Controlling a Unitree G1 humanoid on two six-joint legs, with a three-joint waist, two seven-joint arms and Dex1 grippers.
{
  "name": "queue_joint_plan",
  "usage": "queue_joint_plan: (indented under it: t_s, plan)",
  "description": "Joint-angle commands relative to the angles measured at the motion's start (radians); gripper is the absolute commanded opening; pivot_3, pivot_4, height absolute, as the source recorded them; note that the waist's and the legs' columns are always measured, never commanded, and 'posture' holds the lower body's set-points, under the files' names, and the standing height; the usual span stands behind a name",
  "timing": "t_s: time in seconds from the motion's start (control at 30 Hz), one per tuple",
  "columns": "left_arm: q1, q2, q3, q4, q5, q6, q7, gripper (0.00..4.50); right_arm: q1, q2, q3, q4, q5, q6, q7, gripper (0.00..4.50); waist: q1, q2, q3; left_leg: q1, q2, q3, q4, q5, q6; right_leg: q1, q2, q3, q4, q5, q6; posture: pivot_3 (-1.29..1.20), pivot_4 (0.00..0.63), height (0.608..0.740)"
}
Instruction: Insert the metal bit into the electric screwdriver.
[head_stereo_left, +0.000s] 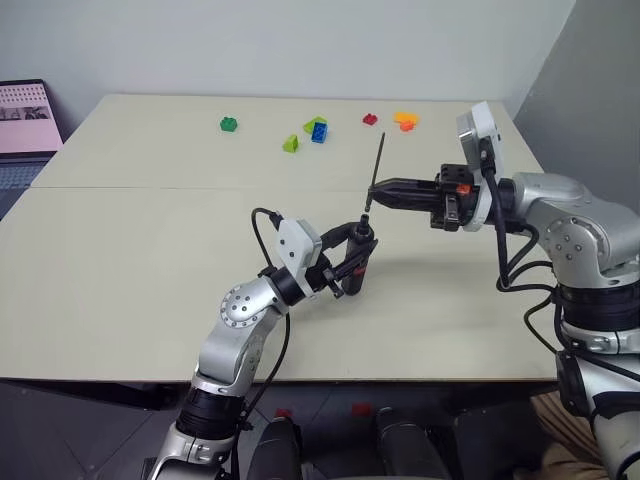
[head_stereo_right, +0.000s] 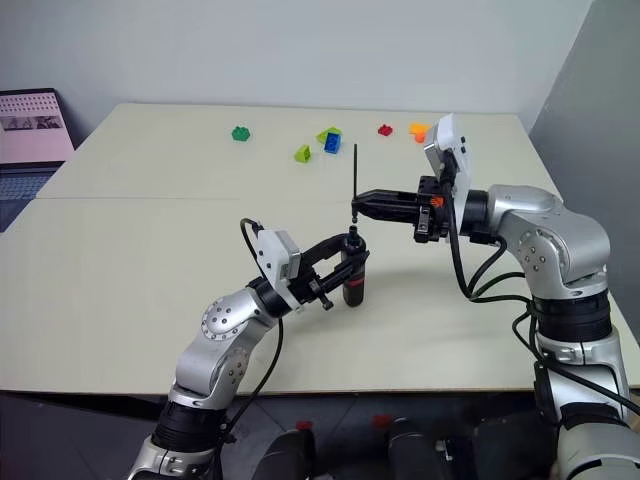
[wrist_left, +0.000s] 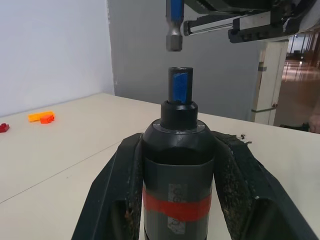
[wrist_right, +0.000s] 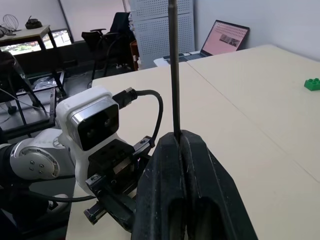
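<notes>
Metal bit (head_stereo_left: 378, 165): upright, pinched near its lower end by the right end effector (head_stereo_left: 376, 193), just above the screwdriver's socket.
Electric screwdriver (wrist_left: 177, 165): upright over the surface (head_stereo_left: 150, 260), clamped in the left end effector (head_stereo_left: 358, 255).

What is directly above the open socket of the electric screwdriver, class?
The metal bit hangs just above the electric screwdriver, apart from it, held by the right hand. The socket's inside cannot be seen.
</notes>
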Motion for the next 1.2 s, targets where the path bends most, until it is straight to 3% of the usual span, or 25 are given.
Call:
queue_joint_plan:
  t_s: [0.03, 0.67, 1.2]
  plan:
    - [-0.011, 0.002, 0.006, -0.004, 0.011, -0.008, 0.014, 1.64, -0.01, 0.007, -0.036, -0.065, 0.025, 0.008, -0.048, 0.0, 0.0, 0.0, 0.0, 0.0, 0.0, 0.0, 0.0, 0.0, 0.0, 0.0, 0.0, 0.0, 0.0, 0.0, 0.0, 0.0, 0.15, 0.74]
    - [-0.009, 0.002, 0.001, -0.004, 0.016, -0.005, 0.027, 1.64, 0.04, 0.017, -0.111, -0.279, 0.123, 0.147, -0.305, 0.0, -0.001, 0.0, 0.0, 0.0, 0.0, 0.0, 0.0, 0.0, 0.0, 0.0, 0.0, 0.0, 0.001, 0.0, 0.0, 0.0, 0.15, 0.74]
    - [-0.016, 0.004, 0.0, 0.006, 0.019, -0.01, 0.021, 1.64, 0.064, 0.01, -0.065, -0.277, 0.121, 0.135, -0.334, 0.0, 0.0, 0.0, 0.0, 0.001, 0.0, 0.0, 0.0, 0.0, 0.0, 0.0, 0.0, 0.0, 0.001, 0.0, 0.0, 0.0, 0.15, 0.74]
